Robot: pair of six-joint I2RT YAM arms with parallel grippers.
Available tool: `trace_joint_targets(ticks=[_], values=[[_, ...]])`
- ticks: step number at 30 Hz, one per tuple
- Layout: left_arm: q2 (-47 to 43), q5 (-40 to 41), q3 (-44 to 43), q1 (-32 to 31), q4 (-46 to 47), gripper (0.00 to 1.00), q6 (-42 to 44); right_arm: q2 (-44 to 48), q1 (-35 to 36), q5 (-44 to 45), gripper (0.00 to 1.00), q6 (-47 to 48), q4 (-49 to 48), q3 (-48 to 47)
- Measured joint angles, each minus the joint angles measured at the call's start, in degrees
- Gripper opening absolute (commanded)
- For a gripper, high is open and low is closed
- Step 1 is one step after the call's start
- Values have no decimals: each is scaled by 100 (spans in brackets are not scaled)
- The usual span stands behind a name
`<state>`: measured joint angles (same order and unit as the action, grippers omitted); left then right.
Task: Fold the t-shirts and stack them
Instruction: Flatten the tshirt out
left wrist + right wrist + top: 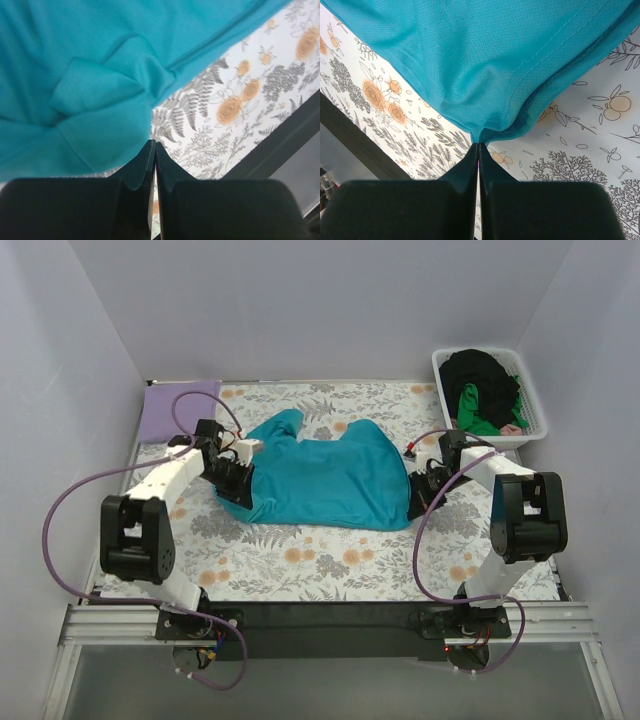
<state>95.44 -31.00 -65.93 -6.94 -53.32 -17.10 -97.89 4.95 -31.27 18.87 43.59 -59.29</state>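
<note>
Because the teal t-shirt (pixel 330 480) is thin, limp knit cloth, it should weigh next to nothing, sag wherever it is not held, and drag or bunch rather than slide cleanly over the printed table cloth (pixel 320 560). It lies spread across the middle of the table, its body wrinkled and one sleeve pointing toward the far edge.

The best holds are the hems and corners, where the stitched double layer gives the fingers something firm. The right gripper (pixel 422 492) has its fingers pressed together on just such a spot, pinching a hemmed corner on the side toward the table's right edge. The left gripper (pixel 232 478) is also pressed together at the side toward the left edge. In its wrist view the cloth's edge meets the fingertips (pixel 150 150), so it appears to be pinching the shirt, though the hold looks shallow and could slip.

Any lift probably needs both arms moving evenly, or the loose fold beside the left fingers will deepen.

A lavender t-shirt (pixel 180 405) lies flat at the far left corner. A white basket (pixel 500 440) at the far right corner holds a black t-shirt (pixel 480 375) and a green t-shirt (pixel 478 410). Both corners are well apart from the teal shirt. The purple cable (pixel 60 510) looping off each arm is the likeliest snag.
</note>
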Motion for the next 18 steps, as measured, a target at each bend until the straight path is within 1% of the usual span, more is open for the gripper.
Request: trace_joint_targets(ticks=[2, 5, 6, 7, 8, 9, 11, 14, 18], values=[[-549, -7, 197, 0, -63, 0, 103, 7, 0, 0, 1, 7, 2, 2], [-1615, 44, 649, 0, -205, 0, 326, 22, 0, 2, 1, 44, 4, 2], [-1912, 70, 780, 2, -275, 5, 396, 26, 0, 2, 1, 52, 4, 4], [-2157, 87, 907, 2, -326, 37, 466, 39, 0, 2, 1, 66, 7, 7], [-2312, 105, 1014, 2, -367, 49, 542, 55, 0, 4, 1, 76, 9, 7], [-2374, 109, 1073, 0, -407, 58, 533, 70, 0, 4, 1, 83, 9, 7], [-2256, 76, 1032, -7, -444, 86, 476, 103, 0, 4, 1, 87, 17, 7], [-1674, 31, 664, -70, -411, 88, 323, 133, 0, 4, 1, 92, 28, 15], [-804, 118, 205, -332, 59, 87, 153, 153, 0, 26, 1, 122, 59, 17]])
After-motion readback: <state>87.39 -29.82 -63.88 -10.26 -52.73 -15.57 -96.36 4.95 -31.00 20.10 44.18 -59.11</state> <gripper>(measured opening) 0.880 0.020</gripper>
